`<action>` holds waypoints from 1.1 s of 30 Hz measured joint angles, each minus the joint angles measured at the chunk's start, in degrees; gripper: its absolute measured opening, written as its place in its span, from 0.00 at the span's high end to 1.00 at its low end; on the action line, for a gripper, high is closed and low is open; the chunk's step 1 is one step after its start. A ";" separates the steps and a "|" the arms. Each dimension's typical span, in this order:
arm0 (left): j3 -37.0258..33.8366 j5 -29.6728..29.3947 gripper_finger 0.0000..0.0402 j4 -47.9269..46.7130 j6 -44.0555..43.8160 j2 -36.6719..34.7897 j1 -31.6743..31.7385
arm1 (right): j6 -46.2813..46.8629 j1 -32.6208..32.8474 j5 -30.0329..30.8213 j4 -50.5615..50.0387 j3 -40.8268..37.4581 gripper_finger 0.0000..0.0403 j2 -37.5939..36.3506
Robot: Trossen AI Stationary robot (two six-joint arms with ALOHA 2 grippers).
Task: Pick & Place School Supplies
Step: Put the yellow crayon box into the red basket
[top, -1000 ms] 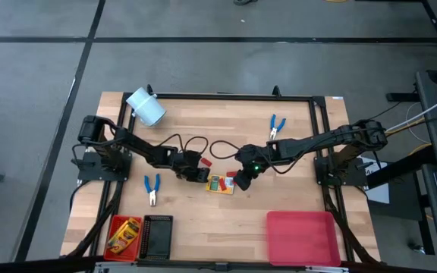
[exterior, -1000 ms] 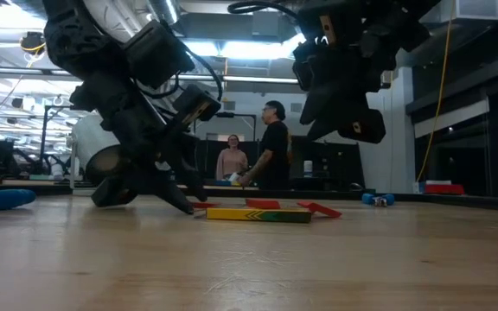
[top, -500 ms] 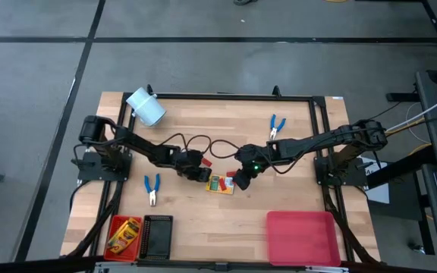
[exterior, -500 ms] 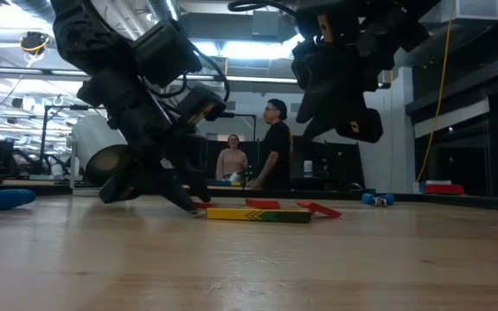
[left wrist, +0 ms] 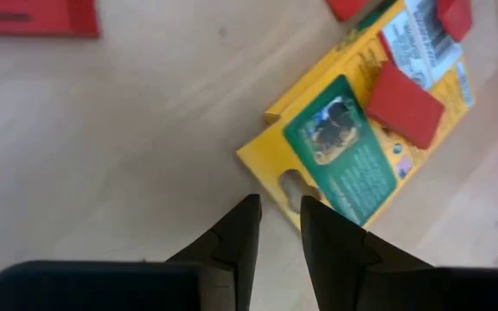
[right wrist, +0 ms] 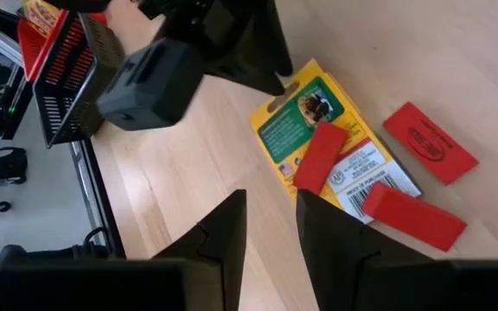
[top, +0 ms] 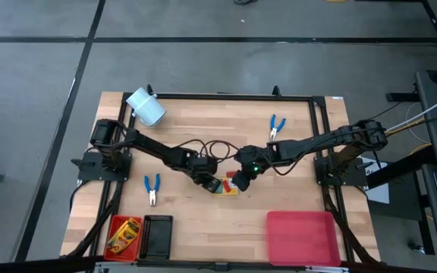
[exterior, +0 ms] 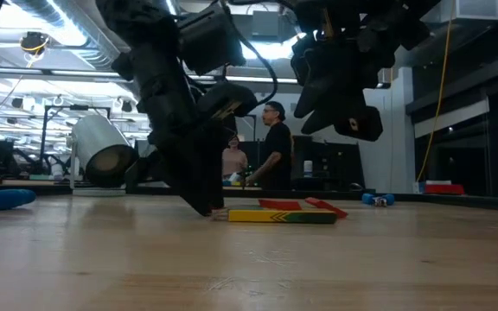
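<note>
Left claw [left wrist: 277, 226] at crayon box [left wrist: 353, 138] corner, barcode label in wrist views

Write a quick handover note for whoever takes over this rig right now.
Left gripper: slightly open, empty, tips at the edge of the crayon box mid-table.
Right gripper: slightly open, empty, above that box.
Red pieces lie on and beside it.
Done: crayon boxes in the red tray.
Left: this box, red pieces, two pliers on the table.
</note>
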 joint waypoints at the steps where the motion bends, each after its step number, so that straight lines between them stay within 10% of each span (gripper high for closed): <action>1: 0.31 -0.42 0.79 -0.93 0.01 -0.01 0.01 | 0.01 0.07 0.13 0.23 0.00 0.73 0.00; 14: 0.19 -4.38 0.79 -0.01 3.14 -0.14 -0.08 | 0.27 0.17 1.16 1.64 0.00 0.73 0.00; 33: -0.13 -8.41 0.79 1.83 40.70 0.01 -1.60 | 4.25 3.00 4.53 2.74 0.00 0.73 0.00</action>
